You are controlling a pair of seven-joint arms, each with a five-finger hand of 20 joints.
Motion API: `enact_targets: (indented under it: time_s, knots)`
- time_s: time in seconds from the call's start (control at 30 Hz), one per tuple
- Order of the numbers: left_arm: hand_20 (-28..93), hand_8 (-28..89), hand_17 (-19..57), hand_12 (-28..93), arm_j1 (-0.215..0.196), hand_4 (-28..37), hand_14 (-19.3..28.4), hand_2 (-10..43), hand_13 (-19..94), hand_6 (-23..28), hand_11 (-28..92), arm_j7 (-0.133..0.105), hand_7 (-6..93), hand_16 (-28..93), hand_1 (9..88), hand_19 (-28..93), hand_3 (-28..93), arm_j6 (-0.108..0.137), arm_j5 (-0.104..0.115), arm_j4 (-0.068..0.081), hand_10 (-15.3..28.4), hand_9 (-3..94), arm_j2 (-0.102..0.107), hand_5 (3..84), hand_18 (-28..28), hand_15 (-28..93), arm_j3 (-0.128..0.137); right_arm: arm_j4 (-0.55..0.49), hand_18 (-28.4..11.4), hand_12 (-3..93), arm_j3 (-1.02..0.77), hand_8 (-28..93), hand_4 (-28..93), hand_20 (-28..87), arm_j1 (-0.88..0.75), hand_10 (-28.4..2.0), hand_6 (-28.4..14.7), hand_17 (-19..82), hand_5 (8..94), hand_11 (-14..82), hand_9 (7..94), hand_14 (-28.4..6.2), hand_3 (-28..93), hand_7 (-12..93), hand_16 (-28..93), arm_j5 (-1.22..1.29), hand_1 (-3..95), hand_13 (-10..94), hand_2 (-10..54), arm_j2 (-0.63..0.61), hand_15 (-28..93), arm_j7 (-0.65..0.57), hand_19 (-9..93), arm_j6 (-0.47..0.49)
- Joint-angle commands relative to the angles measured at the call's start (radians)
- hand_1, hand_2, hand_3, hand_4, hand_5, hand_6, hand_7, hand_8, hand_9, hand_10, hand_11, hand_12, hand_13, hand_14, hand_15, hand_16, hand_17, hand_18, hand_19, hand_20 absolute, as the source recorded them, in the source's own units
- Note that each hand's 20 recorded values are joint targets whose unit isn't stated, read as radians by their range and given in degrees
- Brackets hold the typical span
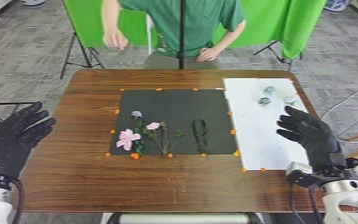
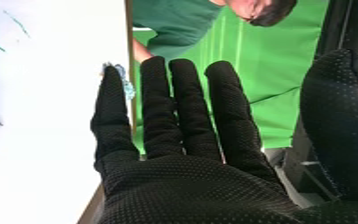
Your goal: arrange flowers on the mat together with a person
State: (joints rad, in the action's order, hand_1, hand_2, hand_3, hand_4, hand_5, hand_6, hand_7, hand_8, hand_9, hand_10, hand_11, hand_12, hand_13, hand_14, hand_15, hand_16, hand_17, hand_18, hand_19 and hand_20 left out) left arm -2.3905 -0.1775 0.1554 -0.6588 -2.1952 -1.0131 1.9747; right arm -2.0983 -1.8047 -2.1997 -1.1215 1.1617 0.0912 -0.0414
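The dark mat (image 1: 171, 106) lies on the brown surface (image 1: 149, 185), its near half bearing the flowers: a large pink bloom (image 1: 127, 141) toward its left edge, a small mauve one (image 1: 136, 114) just beyond that, a smaller pink bloom (image 1: 153, 126) on thin stems nearer the mat's middle, and a dark green sprig (image 1: 200, 136) toward its right. Right of the mat, a white sheet (image 1: 262, 132) holds small pale blue-green flowers (image 1: 264, 101) at its far end. The left hand (image 1: 11, 142) is open well left of the mat, and the right hand (image 1: 316, 137), also open with fingers extended, is to the mat's right.
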Motion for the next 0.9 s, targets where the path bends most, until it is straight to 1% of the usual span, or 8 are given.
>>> enact_targets:
  time_s: [0.03, 0.27, 0.47, 0.73, 0.9]
  knots:
    - [14, -9, -5.5, 19, 0.0, -20.2, 16.0, 1.2, 29, 4.1, 23, 0.011, 20.8, 1, 28.7, 43, 67, -0.01, -0.004, 0.01, 13.3, 33.7, -0.005, 38.2, 21.1, 33, -0.005, -0.003, -20.7, 23.1, 0.009, -11, -23, 27, 0.002, -14.5, -3.9, 9, 42.2, 15.1, 41.6, -11.9, 87, 17, 27, 0.001, 20.6, 33, -1.8, -0.001, 25, -0.002, 45, -0.005]
    - [14, -9, -5.6, 19, 0.005, -20.3, 16.0, 1.2, 29, 4.1, 23, 0.015, 20.8, 2, 28.8, 43, 67, -0.013, -0.005, 0.013, 13.4, 33.7, -0.002, 38.2, 21.1, 33, -0.004, 0.002, -20.6, 23.0, 0.018, -11, -23, 27, 0.012, -14.4, -4.0, 9, 42.3, 15.2, 41.7, -11.8, 87, 17, 27, -0.002, 20.7, 33, -1.9, -0.003, 24, -0.008, 45, -0.006]
    - [14, -8, -5.5, 19, 0.004, -20.3, 15.9, 1.2, 29, 4.2, 23, 0.016, 20.7, 1, 28.8, 43, 67, -0.014, -0.005, 0.012, 13.4, 33.9, -0.001, 38.2, 21.1, 33, -0.003, 0.0, -20.6, 23.0, 0.018, -11, -23, 27, 0.011, -14.5, -3.9, 9, 42.3, 15.2, 41.6, -11.8, 87, 17, 27, -0.003, 20.7, 33, -1.9, -0.004, 24, -0.01, 45, -0.014]
    - [14, -9, -5.5, 19, -0.009, -20.3, 16.1, 1.2, 29, 4.2, 23, 0.009, 20.8, 2, 28.7, 43, 67, -0.003, -0.003, 0.007, 13.4, 33.9, -0.003, 38.3, 21.1, 33, -0.001, 0.004, -20.6, 23.0, 0.026, -11, -23, 27, 0.024, -14.5, -3.9, 9, 42.3, 15.2, 41.7, -11.7, 88, 17, 27, -0.004, 20.9, 33, -2.0, -0.002, 24, -0.017, 45, -0.017]
    - [14, -8, -5.5, 19, -0.008, -20.5, 16.1, 1.5, 29, 4.2, 23, 0.012, 20.8, 1, 28.8, 43, 67, -0.003, -0.003, 0.006, 13.3, 33.8, -0.003, 38.3, 21.0, 33, -0.001, 0.003, -20.5, 23.0, 0.029, -11, -23, 27, 0.025, -14.5, -3.9, 9, 42.3, 15.3, 41.7, -11.7, 88, 17, 27, -0.008, 21.0, 33, -2.0, -0.001, 24, -0.018, 45, -0.02]
